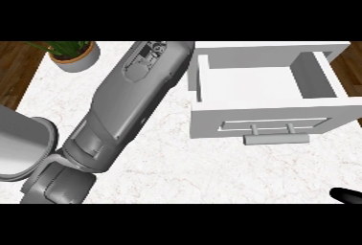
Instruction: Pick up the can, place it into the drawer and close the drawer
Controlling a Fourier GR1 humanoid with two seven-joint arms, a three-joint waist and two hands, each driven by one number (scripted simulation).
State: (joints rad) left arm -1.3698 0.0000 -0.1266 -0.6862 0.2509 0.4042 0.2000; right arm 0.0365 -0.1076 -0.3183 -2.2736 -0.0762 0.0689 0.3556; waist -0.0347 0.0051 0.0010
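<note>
Can unseen; drawer (268,122) open

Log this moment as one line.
drawer: open, no can visible inside | can: not seen | left forearm: stretched over counter, hand hidden | right hand: tip at lower-right edge

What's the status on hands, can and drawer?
Left forearm stretched up the counter, hand out of view. Right hand barely showing at lower right edge. Drawer open, nothing visible inside. Can not visible.
</note>
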